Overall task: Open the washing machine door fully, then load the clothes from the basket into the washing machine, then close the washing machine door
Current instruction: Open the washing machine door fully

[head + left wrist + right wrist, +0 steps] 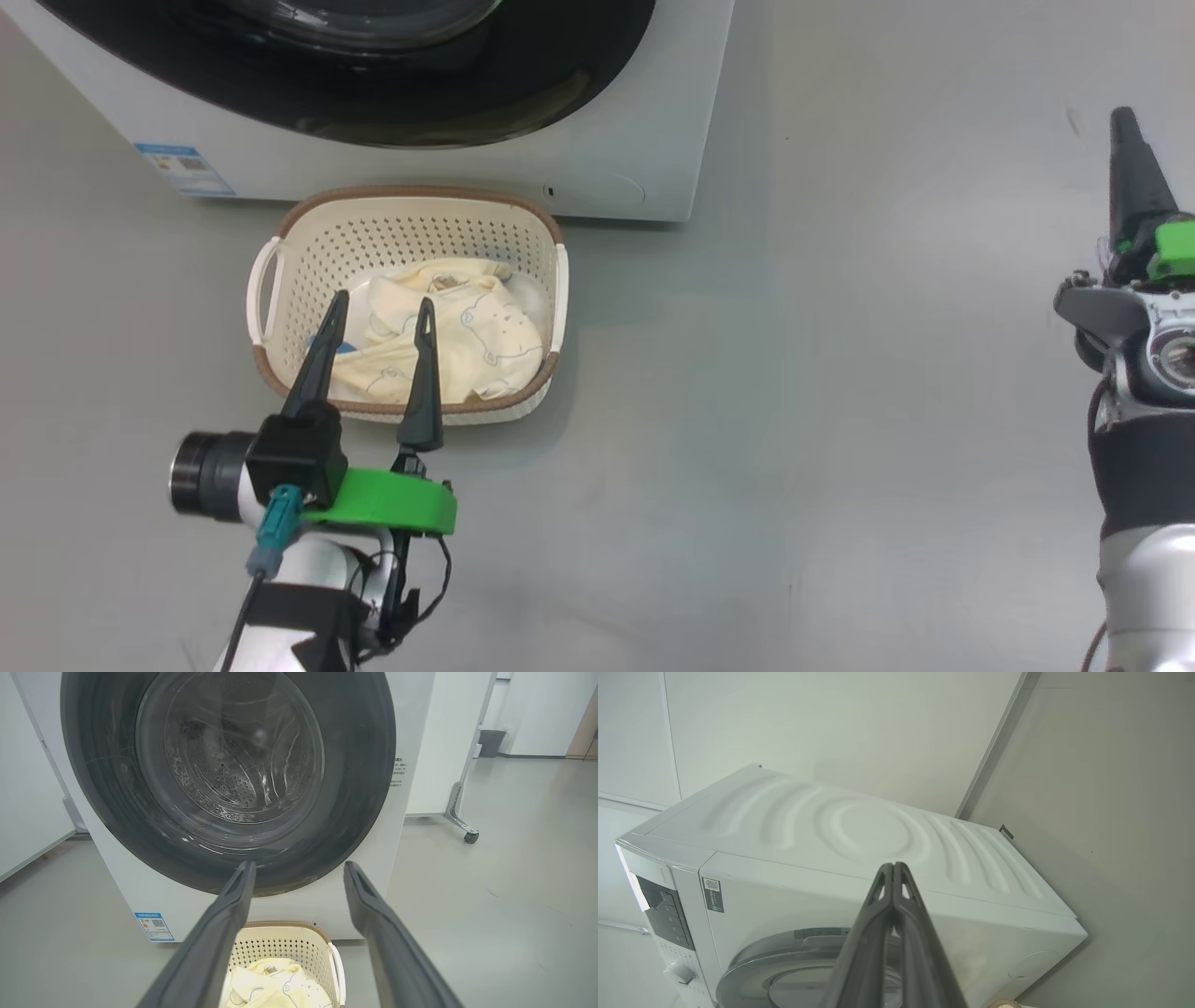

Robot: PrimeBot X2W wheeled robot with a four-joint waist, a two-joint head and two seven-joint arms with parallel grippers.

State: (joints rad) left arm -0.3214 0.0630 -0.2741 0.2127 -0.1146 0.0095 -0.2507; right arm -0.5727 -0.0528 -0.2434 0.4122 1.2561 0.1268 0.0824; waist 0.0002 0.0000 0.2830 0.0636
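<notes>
The washing machine (658, 140) stands at the top of the head view, its door (551, 84) shut, the black rim flat against the front. Through the door glass (233, 751) the steel drum shows. In front of it on the floor sits the basket (411, 193) holding the cream-yellow clothes (467, 327), with a bit of blue cloth (346, 348) at their left. My left gripper (383, 301) hovers open over the basket's near side, nothing between its fingers. My right gripper (1123, 121) is shut and empty, far to the right, its fingers (894, 877) pointing toward the machine's upper side.
A blue sticker (182, 168) marks the machine's lower left front. Bare grey floor (840, 392) spreads between the basket and my right arm. A white panel on a castor (471, 836) and a dark bin (491, 743) stand beyond the machine.
</notes>
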